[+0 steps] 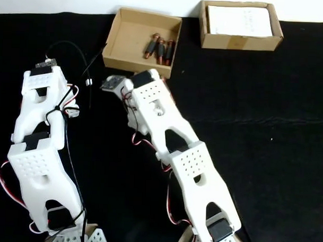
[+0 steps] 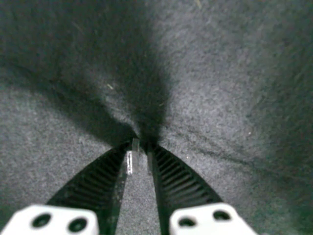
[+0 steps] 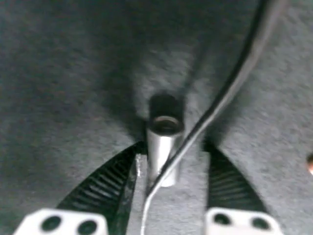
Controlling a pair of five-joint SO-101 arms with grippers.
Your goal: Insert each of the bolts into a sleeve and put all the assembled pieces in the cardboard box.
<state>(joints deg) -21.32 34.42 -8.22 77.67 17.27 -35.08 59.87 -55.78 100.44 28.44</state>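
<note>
A silver sleeve [image 3: 164, 147] stands upright on the black cloth between the fingers of my right gripper [image 3: 172, 152]. It rests against one finger [image 3: 128, 178], with a gap to the other, so the gripper is open. In the high view the right gripper [image 1: 113, 83] points down just in front of the cardboard box [image 1: 125, 41], which holds three assembled pieces [image 1: 160, 48]. My left gripper [image 2: 143, 145] is shut over bare cloth with nothing in it; from above it [image 1: 45, 65] sits at the far left.
A thin black cable [image 3: 230, 93] crosses in front of the right gripper; the high view has a cable [image 1: 74, 48] looping off the left arm. A second box [image 1: 239, 41] with white paper stands at the back right. A copper-coloured bit [image 3: 309, 164] shows beside the right gripper.
</note>
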